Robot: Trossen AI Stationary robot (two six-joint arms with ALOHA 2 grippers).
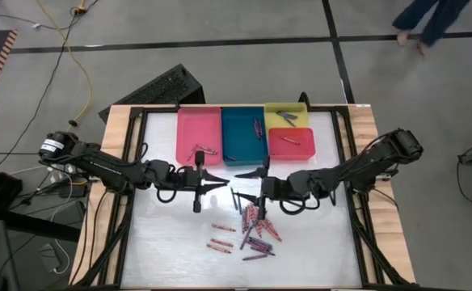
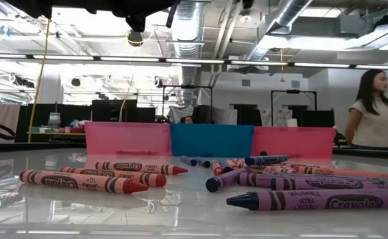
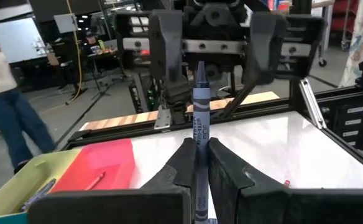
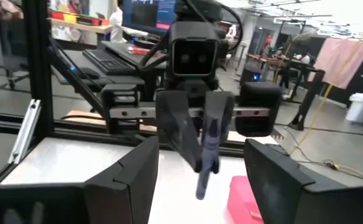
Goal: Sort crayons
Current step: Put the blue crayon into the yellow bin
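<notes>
I see my left gripper (image 3: 197, 163) clenched on a grey-blue crayon (image 3: 199, 118) mid-surface; my right gripper (image 1: 248, 177) faces it, fingers spread, above the crayon pile (image 1: 256, 226).

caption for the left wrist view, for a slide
Left gripper pinching a blue crayon upright, facing the right gripper.

Crayons (image 1: 254, 230) — red, purple, blue — strewn mid-table, one grey-blue crayon (image 3: 199, 134) between fingers (image 3: 180, 163)

2 dark, jointed arms are showing black cable loops along their links. The left arm (image 1: 99, 164) is carrying a white-labelled cylinder at its base. Each pincer, left pincer (image 3: 197, 163) and right pincer (image 4: 197, 177), is showing 2 blocky matte-black fingers on a silvery rail.
</notes>
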